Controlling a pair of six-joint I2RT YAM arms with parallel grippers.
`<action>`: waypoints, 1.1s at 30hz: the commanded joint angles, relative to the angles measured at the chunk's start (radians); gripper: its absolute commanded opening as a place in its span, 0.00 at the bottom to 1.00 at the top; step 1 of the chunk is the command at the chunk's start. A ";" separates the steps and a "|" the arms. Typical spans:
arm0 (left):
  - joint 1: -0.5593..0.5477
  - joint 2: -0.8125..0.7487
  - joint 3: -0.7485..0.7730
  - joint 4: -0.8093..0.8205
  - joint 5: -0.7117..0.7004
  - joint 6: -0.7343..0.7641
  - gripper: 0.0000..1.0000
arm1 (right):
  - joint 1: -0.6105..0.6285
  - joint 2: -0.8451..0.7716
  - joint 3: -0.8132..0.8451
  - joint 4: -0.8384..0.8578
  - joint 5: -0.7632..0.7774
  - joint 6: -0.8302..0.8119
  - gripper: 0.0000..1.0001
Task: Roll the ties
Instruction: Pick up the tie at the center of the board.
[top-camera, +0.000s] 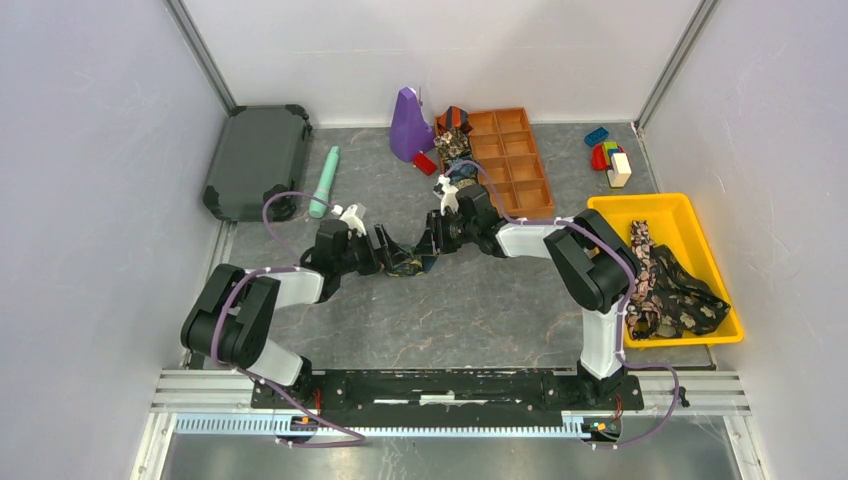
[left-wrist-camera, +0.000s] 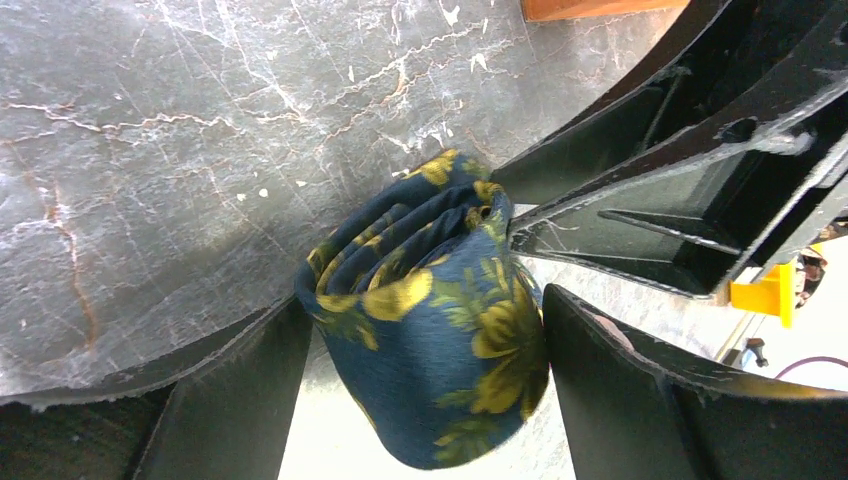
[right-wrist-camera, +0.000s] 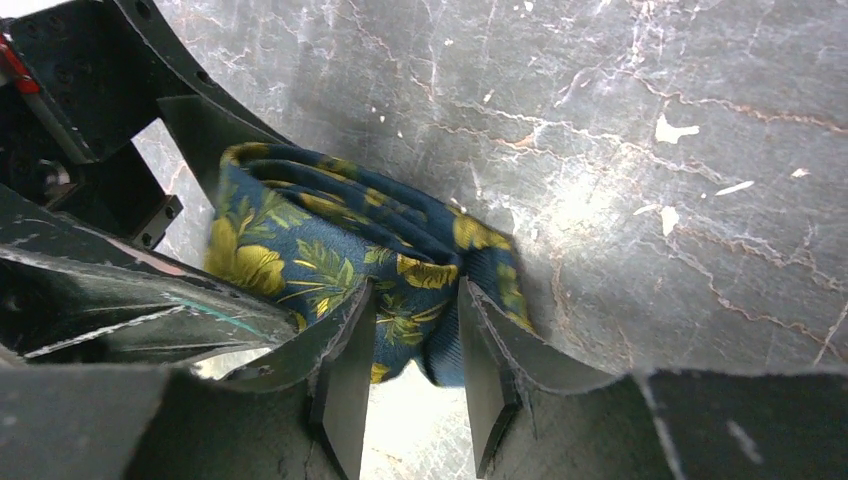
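Fingers (right-wrist-camera: 350, 380) of the right arm are pinching the rolled tie (left-wrist-camera: 440, 330) — left fingers (left-wrist-camera: 600, 400) are flanking it, spread wide; next, probably tightening the roll.

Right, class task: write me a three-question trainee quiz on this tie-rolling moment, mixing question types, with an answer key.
1. True or false: the rolled navy-gold tie sits between the fingers of both the left gripper and the right gripper.
2. Multiple choice: where do the unrolled ties lie? A) in the yellow tray B) on the dark grey lid C) beside the mint-green stick
3. Fill in: a rolled tie already sits in the orange ______ box.

Key: 1 true; 2 A; 3 compartment.
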 joint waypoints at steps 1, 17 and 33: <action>0.005 0.033 0.018 0.065 0.035 -0.059 0.90 | 0.001 0.047 -0.032 -0.035 0.030 -0.019 0.41; -0.010 0.071 0.016 0.103 0.038 -0.092 0.63 | 0.001 0.049 -0.046 -0.008 0.020 -0.006 0.39; -0.099 -0.091 0.158 -0.169 -0.061 -0.048 0.40 | -0.110 -0.361 -0.231 -0.135 0.192 -0.044 0.60</action>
